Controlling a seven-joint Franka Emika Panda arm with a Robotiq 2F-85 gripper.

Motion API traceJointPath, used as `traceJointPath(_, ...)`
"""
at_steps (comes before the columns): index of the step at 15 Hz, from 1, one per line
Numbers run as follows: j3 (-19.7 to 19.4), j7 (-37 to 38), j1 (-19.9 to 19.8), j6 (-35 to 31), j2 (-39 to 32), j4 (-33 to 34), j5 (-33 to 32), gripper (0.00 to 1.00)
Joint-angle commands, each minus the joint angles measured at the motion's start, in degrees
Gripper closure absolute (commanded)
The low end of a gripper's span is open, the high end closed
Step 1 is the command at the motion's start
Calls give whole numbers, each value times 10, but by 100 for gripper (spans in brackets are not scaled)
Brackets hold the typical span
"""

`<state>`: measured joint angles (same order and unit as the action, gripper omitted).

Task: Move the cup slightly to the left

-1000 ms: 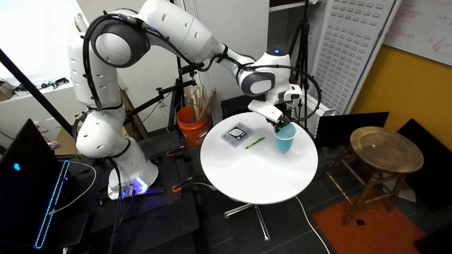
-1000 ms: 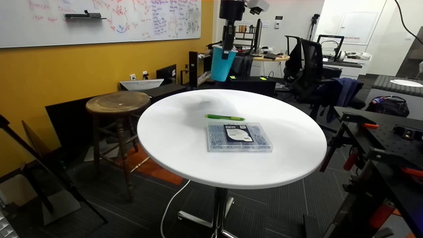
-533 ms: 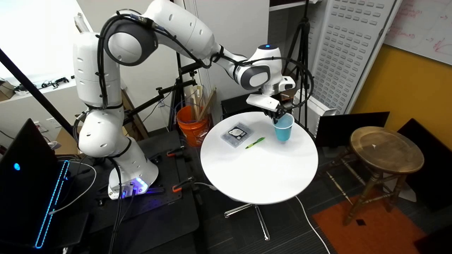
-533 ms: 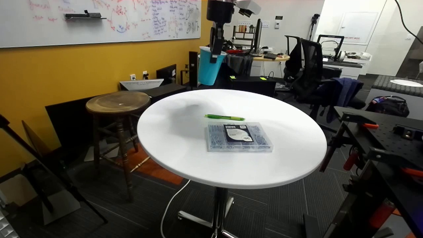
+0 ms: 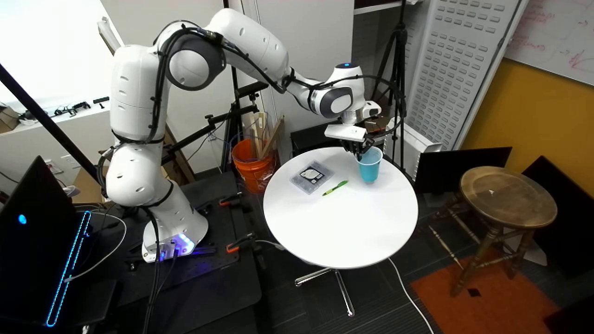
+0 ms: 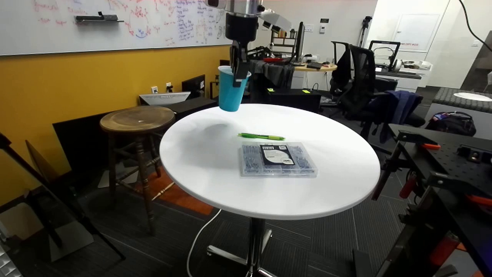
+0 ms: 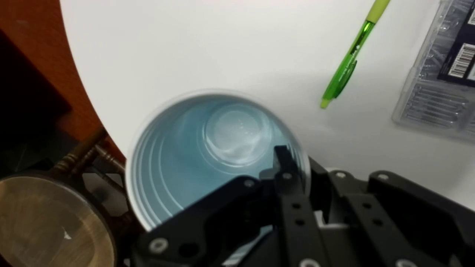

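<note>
Grasping tapered light-blue plastic cup (image 7: 207, 152) on 3 o'clock side (wrist view) with black two-fingered pincer (image 7: 300, 161) | level | lower gently

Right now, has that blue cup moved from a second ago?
Yes: in an exterior view, the cup moved left and down in frame, toward the stool.

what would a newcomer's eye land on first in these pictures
Most likely the big white robot arm, which arches high across an exterior view and reaches over the round white table. Next comes the bright teal cup, its wall clamped in the black gripper over that table. The orange bucket also pops out, at the table's upper left in an exterior view.
</note>
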<state>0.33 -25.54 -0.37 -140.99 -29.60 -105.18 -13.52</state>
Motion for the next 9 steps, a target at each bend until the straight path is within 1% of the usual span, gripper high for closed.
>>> traceJointPath(1, 16, -5, 3, 15, -32, 34, -7, 99)
traceJointPath(5, 28, -11, 4, 23, -55, 50, -7, 99)
traceJointPath(9, 27, -12, 11, 27, -75, 62, -14, 99)
